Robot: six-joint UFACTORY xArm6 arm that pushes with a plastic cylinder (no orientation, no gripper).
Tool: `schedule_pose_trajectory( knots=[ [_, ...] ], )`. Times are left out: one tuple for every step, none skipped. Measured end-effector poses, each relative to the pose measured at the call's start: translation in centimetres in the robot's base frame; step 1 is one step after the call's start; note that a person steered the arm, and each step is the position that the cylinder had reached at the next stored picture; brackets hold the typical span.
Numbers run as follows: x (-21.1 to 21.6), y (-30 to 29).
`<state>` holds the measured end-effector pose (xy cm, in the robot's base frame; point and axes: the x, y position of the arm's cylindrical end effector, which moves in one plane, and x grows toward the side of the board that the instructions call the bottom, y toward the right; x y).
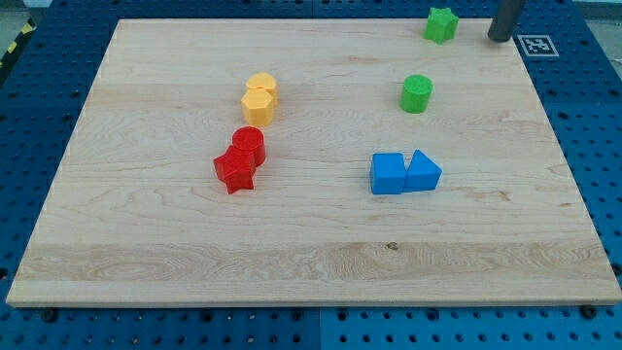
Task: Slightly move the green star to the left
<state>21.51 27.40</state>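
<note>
The green star [440,24] sits near the top edge of the wooden board [311,253], towards the view's right. My tip [500,38] is at the top right corner of the board, to the right of the green star and apart from it by a small gap. The rod rises out of the view's top edge.
A green cylinder [416,93] stands below the star. A blue cube [388,174] and a blue triangular block [422,172] touch at centre right. A yellow cylinder [262,86] and yellow hexagon [258,105] touch at upper left. A red cylinder [249,143] and red star [234,170] touch below them.
</note>
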Motion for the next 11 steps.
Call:
schedule_pose_trajectory(
  knots=[
    [-2.4, 0.0],
    [-2.4, 0.0],
    [-2.4, -0.2],
    [-2.3, -1.6],
    [-2.4, -4.3],
    [-1.8, -4.9],
    [-0.9, -4.9],
    [-1.3, -5.1],
    [-2.4, -5.2],
    [-2.4, -8.0],
    [-2.4, -9.5]
  ],
)
